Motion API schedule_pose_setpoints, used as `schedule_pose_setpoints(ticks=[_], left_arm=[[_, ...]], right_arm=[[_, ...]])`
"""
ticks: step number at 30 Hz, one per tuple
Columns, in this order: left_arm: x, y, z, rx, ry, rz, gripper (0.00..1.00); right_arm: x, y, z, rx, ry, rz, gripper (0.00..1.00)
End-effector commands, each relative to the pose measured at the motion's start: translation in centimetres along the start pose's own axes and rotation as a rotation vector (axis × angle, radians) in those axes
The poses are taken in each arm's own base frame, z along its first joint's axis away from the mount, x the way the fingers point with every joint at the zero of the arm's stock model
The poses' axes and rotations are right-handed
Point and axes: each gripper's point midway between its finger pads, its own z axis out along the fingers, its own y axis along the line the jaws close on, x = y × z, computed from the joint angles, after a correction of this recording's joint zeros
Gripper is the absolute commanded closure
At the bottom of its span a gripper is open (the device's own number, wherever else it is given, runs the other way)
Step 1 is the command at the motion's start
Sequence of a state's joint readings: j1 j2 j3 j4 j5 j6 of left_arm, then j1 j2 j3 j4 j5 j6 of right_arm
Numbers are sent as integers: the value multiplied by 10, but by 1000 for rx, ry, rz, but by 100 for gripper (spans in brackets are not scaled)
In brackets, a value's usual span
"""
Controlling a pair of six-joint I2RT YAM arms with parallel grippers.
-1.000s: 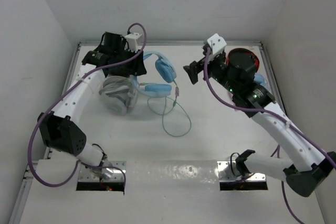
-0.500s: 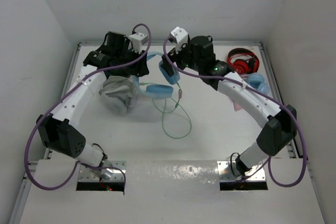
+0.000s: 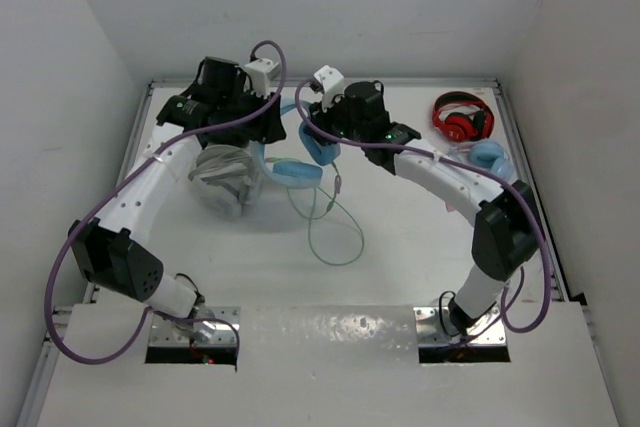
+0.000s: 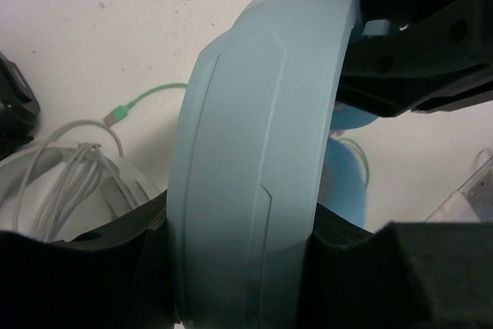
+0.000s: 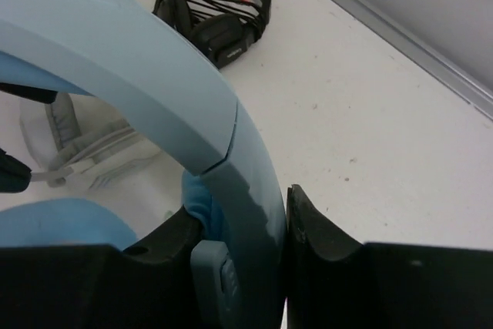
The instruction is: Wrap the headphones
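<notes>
Change: right gripper (image 5: 239, 244) swung across, now clamped on headband (image 5: 192, 90); left gripper (image 4: 239, 260) likewise clamped; headphones (image 3: 297, 173) near tabletop's far edge, centre; cable (image 3: 335, 232) trailing loose; winding not begun.

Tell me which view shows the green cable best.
Top external: the cable lies with its full loop on the table. Left wrist catches only its plug end and a short stretch; right wrist shows none of it clearly.
</notes>
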State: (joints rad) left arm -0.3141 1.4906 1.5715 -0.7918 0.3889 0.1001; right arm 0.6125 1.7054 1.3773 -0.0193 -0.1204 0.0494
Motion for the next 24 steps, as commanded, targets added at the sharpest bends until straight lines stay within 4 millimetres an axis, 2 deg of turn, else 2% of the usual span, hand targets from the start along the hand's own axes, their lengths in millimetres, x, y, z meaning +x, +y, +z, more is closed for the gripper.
schedule_pose_setpoints(ticks=[1,2,3,6,7,10,13,24], left_arm=[[-56,-16,-31,47,-203,-7,100],[-58,-11,-33,32,-210,-26,100],[-60,-6,-34,18,-220,-67,100],[-70,10,-43,-42,-264,-122,100],[-73,15,-46,-74,-276,-136,100],[-90,22,-54,-116,-333,-153,100],[-96,24,-55,-133,-347,-154,100],[-84,44,-55,-243,-310,-131,100]], right_arm=[[-7,-8,-5,69,-53,54,94],[-10,-10,-10,80,-66,56,100],[3,-11,-12,94,-43,60,100],[14,-20,-21,159,-25,61,100],[26,-22,-22,175,0,66,100],[45,-31,-31,243,38,92,100],[59,-30,-37,257,49,116,100],[91,-33,-54,314,101,148,100]])
